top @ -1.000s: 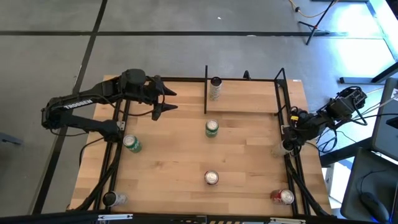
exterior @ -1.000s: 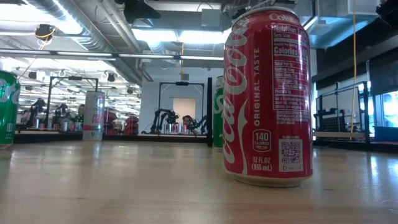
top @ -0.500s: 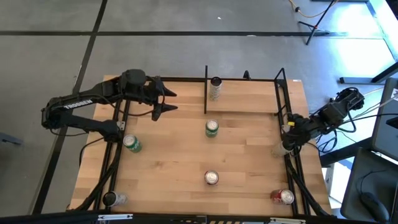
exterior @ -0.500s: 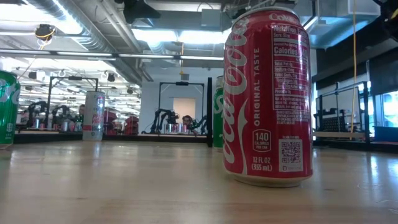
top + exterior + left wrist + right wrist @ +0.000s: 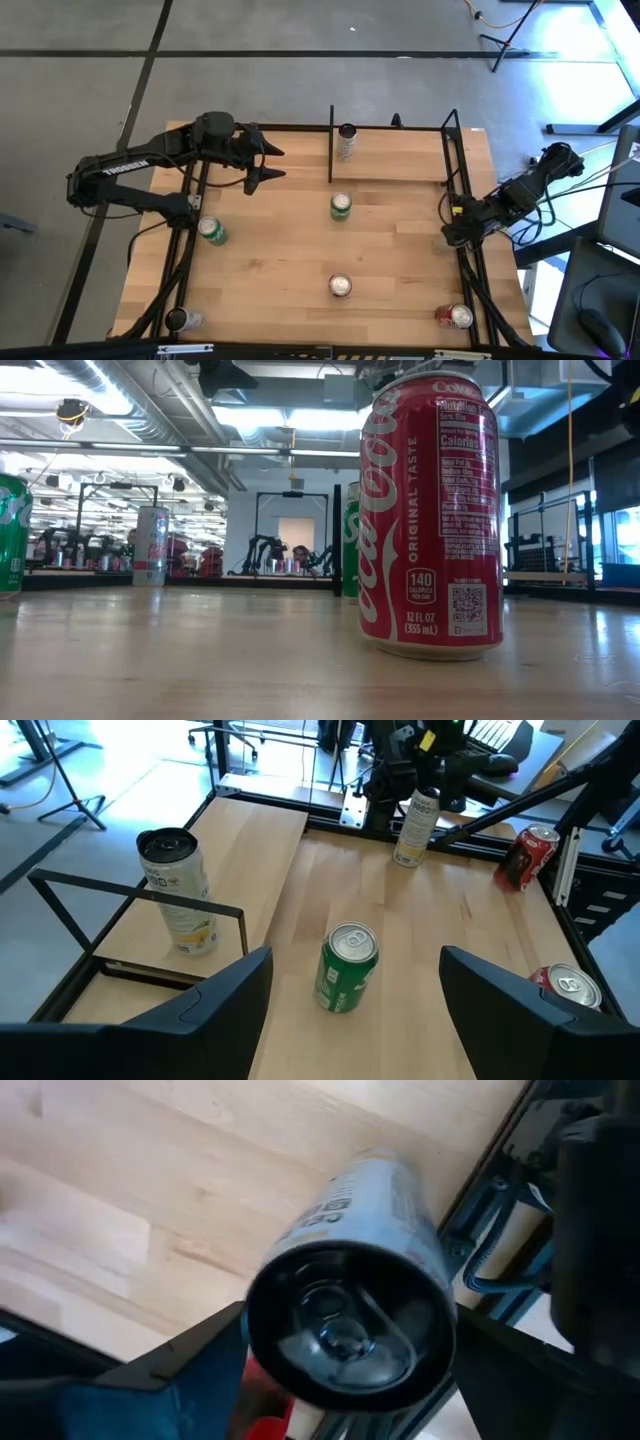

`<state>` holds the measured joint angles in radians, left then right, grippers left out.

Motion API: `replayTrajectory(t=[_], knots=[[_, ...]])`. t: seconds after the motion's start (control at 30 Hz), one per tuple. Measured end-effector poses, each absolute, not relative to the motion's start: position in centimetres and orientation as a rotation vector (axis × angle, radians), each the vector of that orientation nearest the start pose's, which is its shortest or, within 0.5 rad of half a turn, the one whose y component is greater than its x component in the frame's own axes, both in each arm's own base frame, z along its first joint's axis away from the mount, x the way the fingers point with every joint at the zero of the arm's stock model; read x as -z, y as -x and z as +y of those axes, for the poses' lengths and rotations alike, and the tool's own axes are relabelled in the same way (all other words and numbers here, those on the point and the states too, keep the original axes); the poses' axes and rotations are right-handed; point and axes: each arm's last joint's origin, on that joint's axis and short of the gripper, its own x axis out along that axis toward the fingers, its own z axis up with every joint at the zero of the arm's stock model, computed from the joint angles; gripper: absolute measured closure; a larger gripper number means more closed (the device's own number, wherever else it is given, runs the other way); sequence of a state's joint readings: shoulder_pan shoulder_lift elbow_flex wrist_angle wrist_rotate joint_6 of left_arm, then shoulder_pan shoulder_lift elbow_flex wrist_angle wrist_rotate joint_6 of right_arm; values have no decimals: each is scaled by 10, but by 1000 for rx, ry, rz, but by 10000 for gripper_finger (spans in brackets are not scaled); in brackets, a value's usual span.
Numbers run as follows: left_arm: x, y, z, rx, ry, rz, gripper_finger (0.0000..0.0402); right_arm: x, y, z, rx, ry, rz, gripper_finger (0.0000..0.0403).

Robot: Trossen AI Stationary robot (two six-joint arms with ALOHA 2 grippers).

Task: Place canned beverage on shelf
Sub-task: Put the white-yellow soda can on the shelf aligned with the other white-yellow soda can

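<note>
Right gripper [image 5: 452,232] now lower around pale black-topped can [image 5: 352,1295].

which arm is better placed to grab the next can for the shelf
Right. The right gripper is open around the tall pale can at the table's right edge. The left gripper hovers open over bare wood left of the shelf.

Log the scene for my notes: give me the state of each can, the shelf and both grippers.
shelf: holds one can
tall pale can: upright on the shelf
green can: upright
second green can: upright
middle can: upright
red can: upright
corner can: upright
right-edge can: upright, between the fingers
left gripper: open, empty
right gripper: open around the right-edge can
</note>
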<state>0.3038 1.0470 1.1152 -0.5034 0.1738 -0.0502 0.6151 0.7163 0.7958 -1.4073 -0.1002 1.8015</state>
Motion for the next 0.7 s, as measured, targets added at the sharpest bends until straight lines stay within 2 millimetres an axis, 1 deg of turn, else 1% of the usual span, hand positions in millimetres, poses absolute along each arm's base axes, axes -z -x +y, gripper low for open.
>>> replayTrajectory(t=[0.1,0.27,0.3,0.53,0.6,0.7], knots=[[-368,-207,60,-139,148,420,128,-259,-72,55,724,-1101,1398,115],[-368,-207,60,-138,146,420,128,-259,-79,60,744,-1088,1411,178],[-368,-207,60,-138,146,420,128,-259,-80,61,746,-1086,1411,183],[-368,-207,60,-139,147,420,128,-266,-95,70,789,-1067,1377,183],[-368,-207,60,-139,147,420,128,-268,-100,72,830,-1104,1372,183],[-368,-207,60,-140,153,420,128,-270,-113,75,867,-1152,1346,183]])
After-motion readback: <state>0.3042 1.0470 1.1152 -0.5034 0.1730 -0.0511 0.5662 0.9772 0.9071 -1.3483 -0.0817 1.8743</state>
